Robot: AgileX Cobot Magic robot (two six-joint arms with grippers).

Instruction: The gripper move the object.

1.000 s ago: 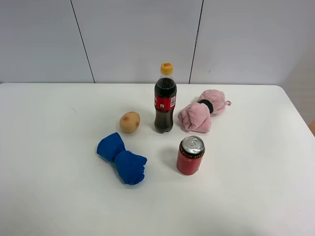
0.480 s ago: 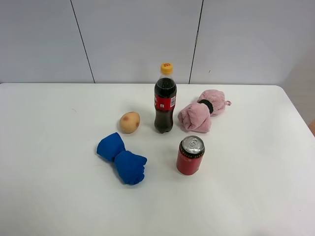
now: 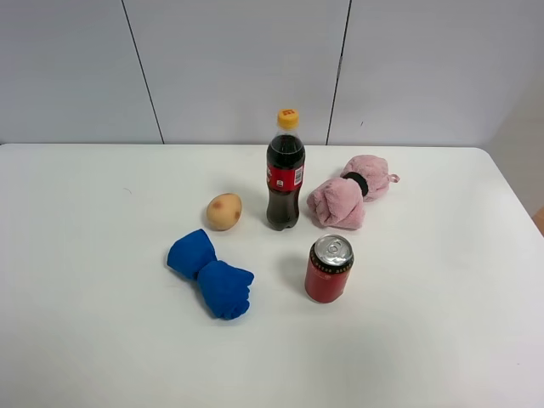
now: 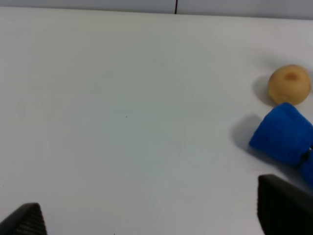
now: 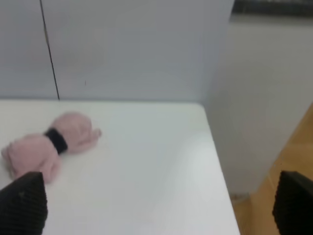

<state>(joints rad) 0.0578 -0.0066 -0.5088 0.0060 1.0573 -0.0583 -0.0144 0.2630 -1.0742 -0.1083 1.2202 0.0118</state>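
Note:
The bright blue cloth bundle (image 3: 211,274), cinched into two lumps, lies on the white table (image 3: 102,255) left of the middle, in front of a potato. In the left wrist view one blue lump (image 4: 284,134) shows close to one fingertip (image 4: 285,207). My left gripper (image 4: 151,218) is open and empty, with its black fingertips wide apart over bare table beside the bundle. My right gripper (image 5: 159,205) is open and empty near the table's right edge. Neither gripper shows in the exterior high view.
A potato (image 3: 223,211), a cola bottle (image 3: 285,172) and a red can (image 3: 329,269) stand near the middle. A pink cloth bundle (image 3: 347,192) lies right of the bottle and also shows in the right wrist view (image 5: 49,144). The table's right edge (image 5: 217,166) drops to the floor.

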